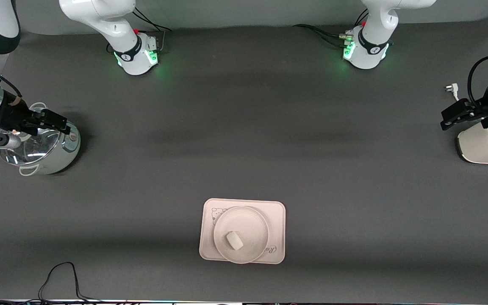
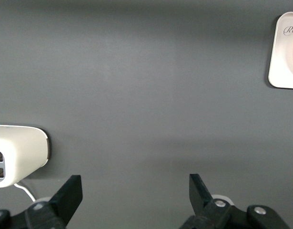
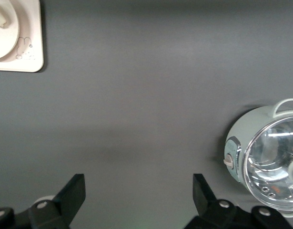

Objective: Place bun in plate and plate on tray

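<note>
The table [image 1: 244, 127] is covered in dark grey matting. The tray [image 1: 275, 212] lies at the near edge; the plate [image 1: 252, 220] is set on it, with the bun [image 1: 234, 240] in the plate. The left gripper [image 1: 453, 116] is parked, released, over a white appliance [image 1: 485, 146]; the right gripper [image 1: 55, 123], released, over a glass-lidded pot [image 1: 42, 148].

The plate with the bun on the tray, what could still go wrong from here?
1. The plate sits toward the front-camera edge of the tray, its rim about at the tray's lip, so a nudge might tip it off.
2. The bun lies loose and off-centre on the plate; it could roll.
3. The open right gripper hovers over the pot's glass lid, the open left gripper over the white appliance; a careless descent might strike them.
</note>
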